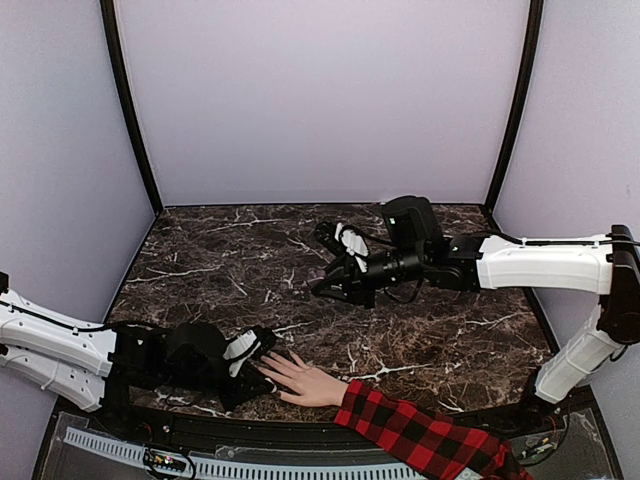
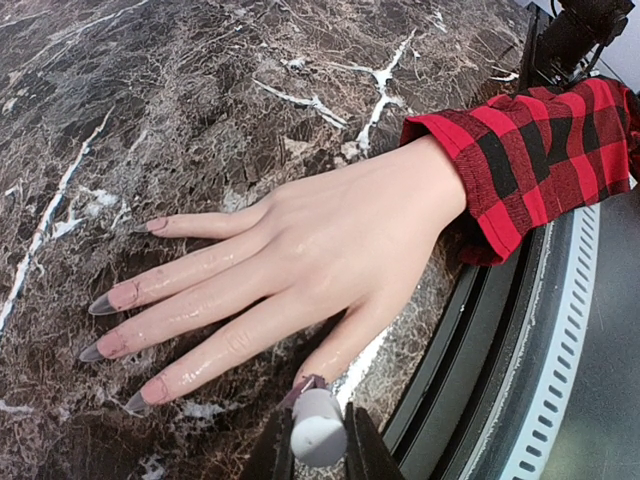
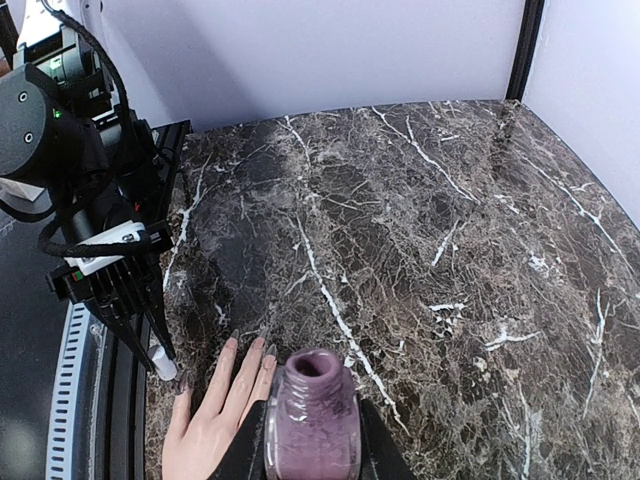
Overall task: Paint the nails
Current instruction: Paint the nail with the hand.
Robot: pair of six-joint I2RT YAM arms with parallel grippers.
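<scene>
A pale hand (image 2: 330, 240) with a red-and-black plaid sleeve (image 2: 540, 150) lies palm down at the table's near edge, fingers spread to the left. Its long nails (image 2: 100, 304) have dark greyish tips. My left gripper (image 2: 318, 447) is shut on a white brush cap (image 2: 318, 428), and the brush tip rests on the purple thumb nail (image 2: 305, 384). In the top view it (image 1: 258, 352) is at the fingertips of the hand (image 1: 305, 383). My right gripper (image 3: 312, 455) is shut on an open purple polish bottle (image 3: 312, 420), held above the table's middle (image 1: 338, 272).
The dark marble table (image 1: 220, 260) is walled by pale panels at the back and sides. A black rim and a white perforated strip (image 2: 545, 390) run along the near edge beside the hand. The left arm's black body (image 3: 60, 140) shows in the right wrist view.
</scene>
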